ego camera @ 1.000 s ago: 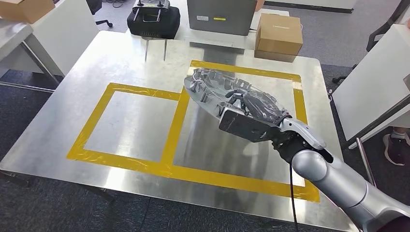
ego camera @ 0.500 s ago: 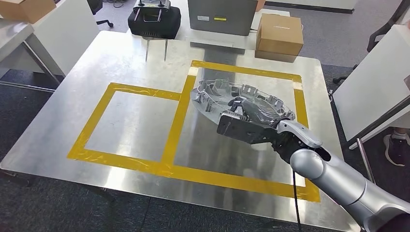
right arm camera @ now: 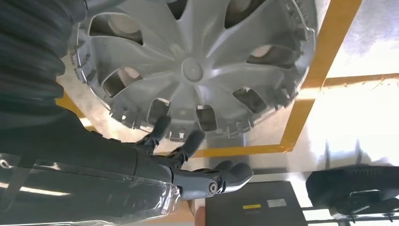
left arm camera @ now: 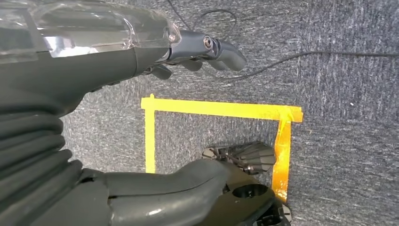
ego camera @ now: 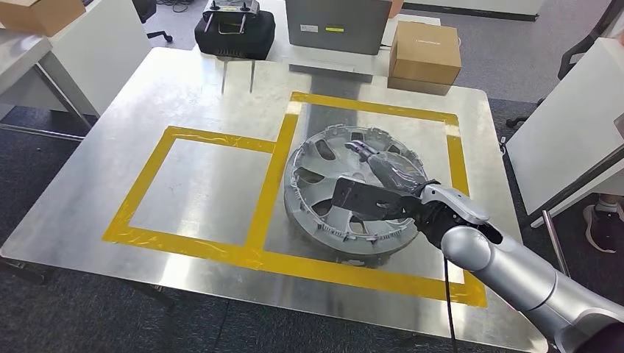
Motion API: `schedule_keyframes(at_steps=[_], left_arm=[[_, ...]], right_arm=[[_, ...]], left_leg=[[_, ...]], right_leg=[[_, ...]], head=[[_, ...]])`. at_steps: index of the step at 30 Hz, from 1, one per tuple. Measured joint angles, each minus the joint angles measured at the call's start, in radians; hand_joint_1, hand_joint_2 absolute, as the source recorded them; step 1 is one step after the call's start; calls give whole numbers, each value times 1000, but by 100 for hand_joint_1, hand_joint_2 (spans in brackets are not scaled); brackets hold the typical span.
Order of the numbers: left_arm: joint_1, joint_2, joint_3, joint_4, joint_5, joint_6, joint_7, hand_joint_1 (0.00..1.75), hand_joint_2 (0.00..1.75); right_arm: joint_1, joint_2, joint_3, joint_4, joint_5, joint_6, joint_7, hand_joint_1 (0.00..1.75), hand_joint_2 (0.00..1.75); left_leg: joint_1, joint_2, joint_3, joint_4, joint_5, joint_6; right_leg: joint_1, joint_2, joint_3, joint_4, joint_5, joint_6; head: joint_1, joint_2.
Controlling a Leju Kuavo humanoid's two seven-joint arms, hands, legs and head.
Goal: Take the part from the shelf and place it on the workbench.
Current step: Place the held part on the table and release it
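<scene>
The part, a silver-grey wheel cover point(ego camera: 324, 193), lies flat on the metal workbench point(ego camera: 206, 95), inside the right square of yellow tape point(ego camera: 368, 107). Its left rim reaches the tape strip between the two squares. My right hand point(ego camera: 390, 187) hovers over the cover's right half with fingers spread and nothing in them. In the right wrist view the cover point(right arm camera: 192, 69) shows its spokes and hub, and my fingertips point(right arm camera: 160, 126) lie at its rim while the thumb stands clear. My left hand point(left arm camera: 117, 61) hangs over the carpet, fingers loosely extended, holding nothing.
A cardboard box point(ego camera: 424, 51), a grey case point(ego camera: 337, 22) and a black device point(ego camera: 234, 29) stand along the bench's far edge. The left taped square point(ego camera: 199, 191) is bare metal. White tables flank the bench. A person's shoe point(ego camera: 603, 224) is at the right.
The wheel cover went from tilted in the air in my right hand down to flat on the bench. My right hand lowered with it and its fingers came off it.
</scene>
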Motion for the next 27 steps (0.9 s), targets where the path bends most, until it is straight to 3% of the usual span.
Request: schedule_keyframes(at_steps=[8,12,17,21,27], left_arm=[[1,0,0,0,-9,-1,-26,0,0],[2,0,0,0,-11,0,-39,0,0],[12,0,3,0,-14,15,-51,0,0],[18,0,5,0,-17,19,-51,0,0],[20,0,5,0,-18,39,-35,0,0]], right_arm=[[32,6,-9,-45,24,-113,-87,0,175],[82,14,-36,-106,-9,-210,-163,0,0],[241,81,-118,-256,-312,-360,-538,0,0],[323,124,-171,-372,-397,-373,-637,0,0],[457,218,-217,-486,-556,-339,-891,0,0]], left_leg=[[0,0,0,0,0,0],[0,-1,0,0,0,0],[1,-4,1,0,-1,0],[1,-4,1,-1,-1,0],[-1,-6,2,1,-3,2]], right_leg=[[0,0,0,0,0,0],[0,0,0,0,0,0],[0,-3,2,0,-2,0],[0,-3,2,0,-3,0],[0,-3,4,-2,-2,1]], head=[[0,0],[0,0],[1,0],[0,0],[1,0]])
